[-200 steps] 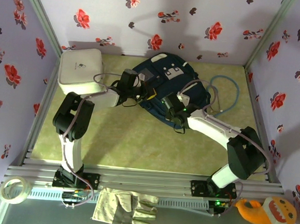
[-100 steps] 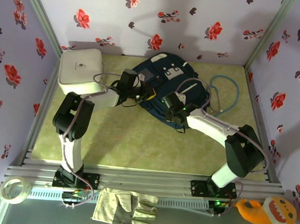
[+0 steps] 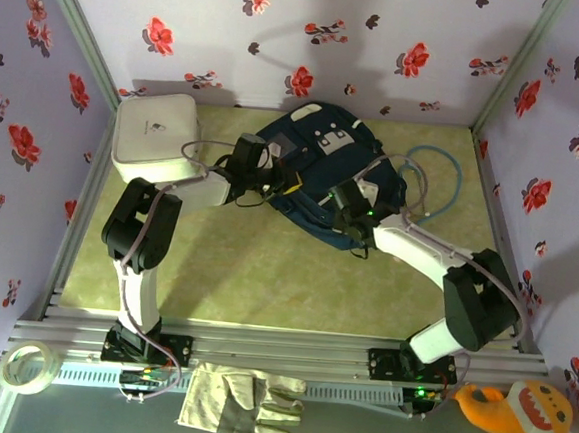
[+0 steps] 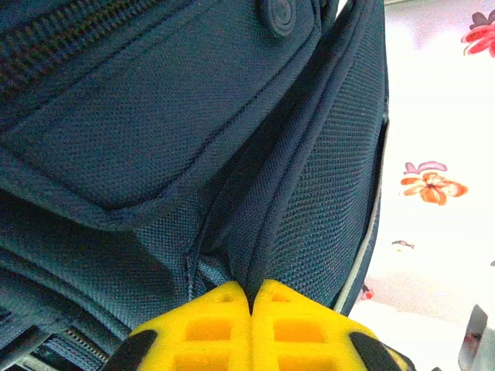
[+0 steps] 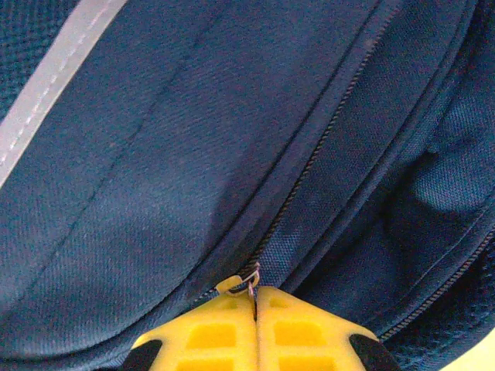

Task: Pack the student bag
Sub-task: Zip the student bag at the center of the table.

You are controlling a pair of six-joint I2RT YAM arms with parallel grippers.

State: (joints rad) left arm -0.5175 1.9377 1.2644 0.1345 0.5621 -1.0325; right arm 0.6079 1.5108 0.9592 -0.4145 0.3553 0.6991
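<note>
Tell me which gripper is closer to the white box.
Left. The left gripper pinches the bag on the side facing the white box; the right gripper is clamped on the bag's opposite side, farther from the box.

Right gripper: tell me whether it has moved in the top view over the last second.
Yes. The right gripper has shifted slightly right across the student bag, toward the blue cable looped beside the bag.

I find no legible text. Marks on the bag (image 3: 314,163) patch (image 3: 334,138) and a logo on the white box (image 3: 156,131) are too small to read.
</note>
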